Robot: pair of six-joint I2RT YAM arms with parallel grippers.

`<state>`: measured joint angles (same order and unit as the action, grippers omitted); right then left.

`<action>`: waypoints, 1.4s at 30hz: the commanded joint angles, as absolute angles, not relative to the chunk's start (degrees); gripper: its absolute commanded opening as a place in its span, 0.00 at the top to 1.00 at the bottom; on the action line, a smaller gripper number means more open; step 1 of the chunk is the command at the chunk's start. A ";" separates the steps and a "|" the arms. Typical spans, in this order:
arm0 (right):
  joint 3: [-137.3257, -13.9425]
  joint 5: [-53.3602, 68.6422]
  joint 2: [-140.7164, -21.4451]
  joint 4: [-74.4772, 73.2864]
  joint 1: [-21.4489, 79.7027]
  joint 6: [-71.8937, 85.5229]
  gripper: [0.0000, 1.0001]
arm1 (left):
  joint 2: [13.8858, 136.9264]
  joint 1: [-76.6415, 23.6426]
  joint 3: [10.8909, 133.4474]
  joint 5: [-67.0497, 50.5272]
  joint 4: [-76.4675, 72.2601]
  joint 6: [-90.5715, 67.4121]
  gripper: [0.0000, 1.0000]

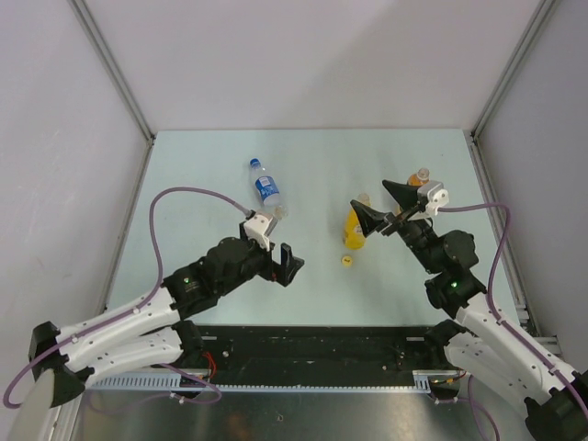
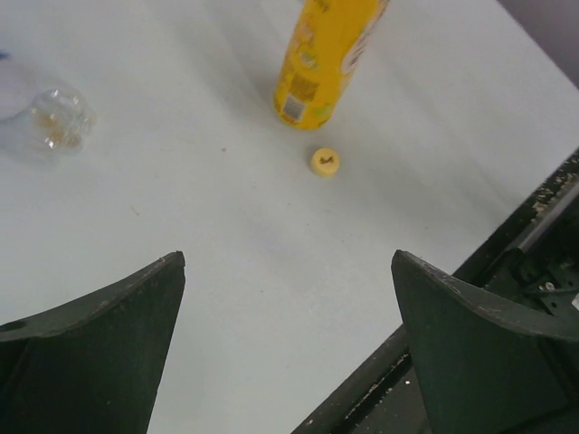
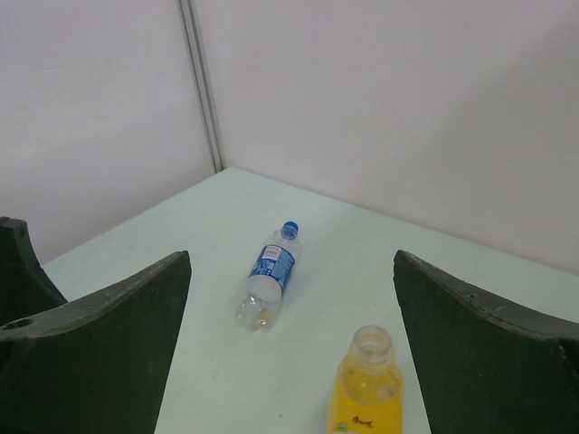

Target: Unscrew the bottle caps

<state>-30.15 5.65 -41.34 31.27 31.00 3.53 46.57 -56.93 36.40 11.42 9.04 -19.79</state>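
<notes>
The clear bottle (image 1: 265,189) with a blue label lies on its side at the back left, its blue cap (image 1: 254,163) on; it also shows in the right wrist view (image 3: 270,276), cap (image 3: 289,230) pointing away. The yellow bottle (image 1: 354,230) stands mid-table with an open neck (image 3: 371,344). Its yellow cap (image 1: 347,260) lies loose on the table just in front of it (image 2: 325,161). The orange bottle (image 1: 418,180) with a pale cap (image 1: 423,172) stands behind my right wrist, mostly hidden. My right gripper (image 1: 378,204) is open and empty above the yellow bottle. My left gripper (image 1: 292,264) is open and empty, left of the yellow cap.
A black rail (image 1: 312,349) runs along the table's near edge, also in the left wrist view (image 2: 516,244). Grey walls and metal frame posts (image 1: 115,73) close in the table on three sides. The clear bottle's base (image 2: 56,117) lies at the left of the left wrist view.
</notes>
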 commanded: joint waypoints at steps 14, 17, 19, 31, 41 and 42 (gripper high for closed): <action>-33.00 8.95 -41.46 26.75 26.33 5.20 0.01 | 66.56 -37.22 43.31 -3.72 11.34 -27.87 0.01; -33.23 8.58 -41.15 26.20 25.98 4.66 0.01 | 71.24 -33.92 46.40 -7.18 11.29 -28.64 0.01; -33.40 8.36 -40.90 25.95 25.72 4.24 0.01 | 74.41 -31.64 48.47 -9.07 11.30 -29.53 0.01; -33.93 6.10 -40.13 24.39 24.24 1.23 0.01 | 93.04 -23.72 63.01 -5.32 16.06 -30.67 0.00; -34.31 6.37 -39.99 22.22 23.50 1.32 0.01 | 112.11 -20.58 78.19 -4.21 20.29 -26.89 0.01; -34.69 6.66 -40.12 21.44 23.48 1.45 0.01 | 113.76 -20.53 79.61 -4.04 20.91 -26.41 0.02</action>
<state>-31.44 6.70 -40.80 22.87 23.79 1.65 108.86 -21.32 74.15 -5.04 18.02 -29.23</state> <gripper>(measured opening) 0.993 0.992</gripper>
